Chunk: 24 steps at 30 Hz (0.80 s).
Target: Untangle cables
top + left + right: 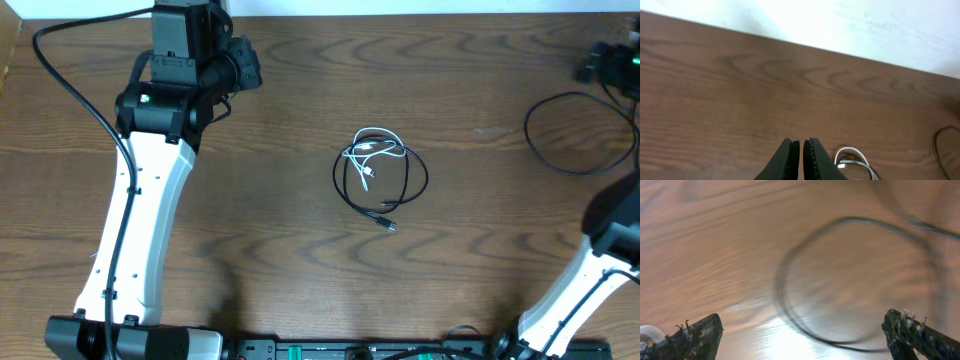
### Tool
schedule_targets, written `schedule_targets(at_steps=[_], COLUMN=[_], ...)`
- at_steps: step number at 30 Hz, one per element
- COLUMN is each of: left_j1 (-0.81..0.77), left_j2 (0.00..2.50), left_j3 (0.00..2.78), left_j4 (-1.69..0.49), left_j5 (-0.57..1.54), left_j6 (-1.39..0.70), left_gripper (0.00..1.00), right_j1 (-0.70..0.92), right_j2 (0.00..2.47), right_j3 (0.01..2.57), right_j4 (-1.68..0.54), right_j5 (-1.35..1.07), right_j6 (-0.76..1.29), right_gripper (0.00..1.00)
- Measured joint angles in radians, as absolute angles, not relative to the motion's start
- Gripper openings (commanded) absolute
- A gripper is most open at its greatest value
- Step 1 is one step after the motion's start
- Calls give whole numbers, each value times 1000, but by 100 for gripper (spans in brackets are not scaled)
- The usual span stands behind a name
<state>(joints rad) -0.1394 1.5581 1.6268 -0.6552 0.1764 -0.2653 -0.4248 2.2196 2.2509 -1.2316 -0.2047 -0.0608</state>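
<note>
**White cord sits nested in a black coil**

Wood-grain table (300, 250), from overhead: at its middle a black cable (384, 220) lies in a roundish coil with no real long axis, its plug pointing near-right. The white cable (375, 150) bunches across the coil's far half, running left-right. A second black cable (580, 172) loops well apart at far right.

Left wrist view: the left gripper (800, 142) is pinched closed on nothing.

Right wrist view: the right gripper (802, 316) is spread wide above the blurred second black cable.

It is probably best to pinch the white bundle's far edge and draw it away while pinning the coil.
</note>
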Motion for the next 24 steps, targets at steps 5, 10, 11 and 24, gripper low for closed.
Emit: schedule_targets(at_steps=[5,10,11,24], left_j1=[-139,-140,-141,-236], left_j2=[1560,1578,1585,1784], left_j3=[1627,1627,1625,1578], left_j4=[-709,-782,-790,-777], left_j5=[177,177,177,301], left_j6=[-265,-266,-266,-266], left_gripper=[11,11,11,28], right_j1=[-269,-129,-109,-71], right_j2=[2220,2220,2220,2220], right_j3=[2252,2252,2252,2162], right_j4=[-1248,-1295,-1309,-1287], right_j5=[-307,-356,-361,-363], right_j6=[-89,-90,-91,-32], right_gripper=[99,99,99,99])
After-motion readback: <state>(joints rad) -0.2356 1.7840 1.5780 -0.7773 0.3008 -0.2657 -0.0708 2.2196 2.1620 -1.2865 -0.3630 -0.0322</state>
